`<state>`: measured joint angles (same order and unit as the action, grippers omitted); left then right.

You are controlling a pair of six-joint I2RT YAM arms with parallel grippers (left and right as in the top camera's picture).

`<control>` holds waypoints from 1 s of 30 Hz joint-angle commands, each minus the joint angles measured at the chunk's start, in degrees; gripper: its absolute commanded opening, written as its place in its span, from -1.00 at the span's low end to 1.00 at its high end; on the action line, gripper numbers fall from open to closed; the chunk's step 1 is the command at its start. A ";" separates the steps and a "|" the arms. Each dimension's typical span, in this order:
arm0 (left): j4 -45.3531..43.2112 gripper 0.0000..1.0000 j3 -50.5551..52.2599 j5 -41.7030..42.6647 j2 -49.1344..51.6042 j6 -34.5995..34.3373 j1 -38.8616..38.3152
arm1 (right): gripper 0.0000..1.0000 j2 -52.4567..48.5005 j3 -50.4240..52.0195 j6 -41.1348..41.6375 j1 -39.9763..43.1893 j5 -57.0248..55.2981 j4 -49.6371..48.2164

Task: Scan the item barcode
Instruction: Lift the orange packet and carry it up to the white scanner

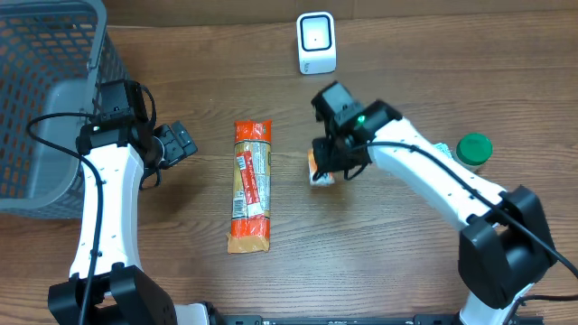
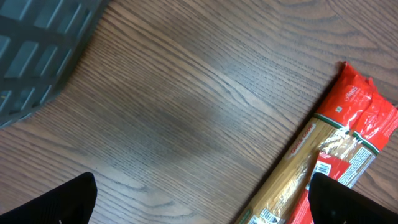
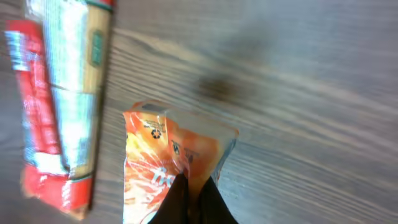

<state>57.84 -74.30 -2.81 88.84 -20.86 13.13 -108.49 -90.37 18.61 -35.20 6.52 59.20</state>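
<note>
The right fingers [image 3: 214, 208] are pressed together and pinch the top edge of a small orange packet [image 3: 165, 155], which hangs below them near the middle of the desk [image 1: 388, 262]. The white scanner [image 1: 316, 42] stands well apart from the packet, at 12 o'clock from it. A long pasta pack [image 1: 252, 185] lies flat at 9 o'clock from the packet. The left fingers [image 2: 62, 202] are spread wide with nothing between them, at 9 o'clock from the pasta pack. A grey basket [image 1: 36, 99] sits at 9 o'clock on the desk. A jar [image 1: 473, 147] with a green lid stands at 3 o'clock.
</note>
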 commanded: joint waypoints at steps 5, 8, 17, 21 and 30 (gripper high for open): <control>0.00 0.99 -0.07 -0.37 -0.07 -0.37 -0.02 | -0.93 0.85 -19.30 -4.79 3.17 -5.40 8.66; 0.00 0.99 -0.07 -0.37 -0.07 -0.37 -0.02 | -0.93 -0.02 -27.02 -6.43 3.45 -6.80 12.00; 0.00 1.00 -0.07 -0.37 -0.07 -0.37 -0.02 | -0.93 -4.33 -34.40 -18.25 3.21 -19.21 7.87; 0.00 1.00 -0.07 -0.37 -0.07 -0.37 -0.02 | -0.93 -7.63 -34.40 -25.83 3.08 -27.06 0.33; 0.00 0.99 -0.07 -0.37 -0.07 -0.37 -0.02 | -0.93 -15.93 -34.40 -41.44 3.02 -35.50 -13.70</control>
<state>57.84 -74.30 -2.83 88.84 -20.86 13.13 -122.30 -124.42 -14.33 -31.92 -25.08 47.42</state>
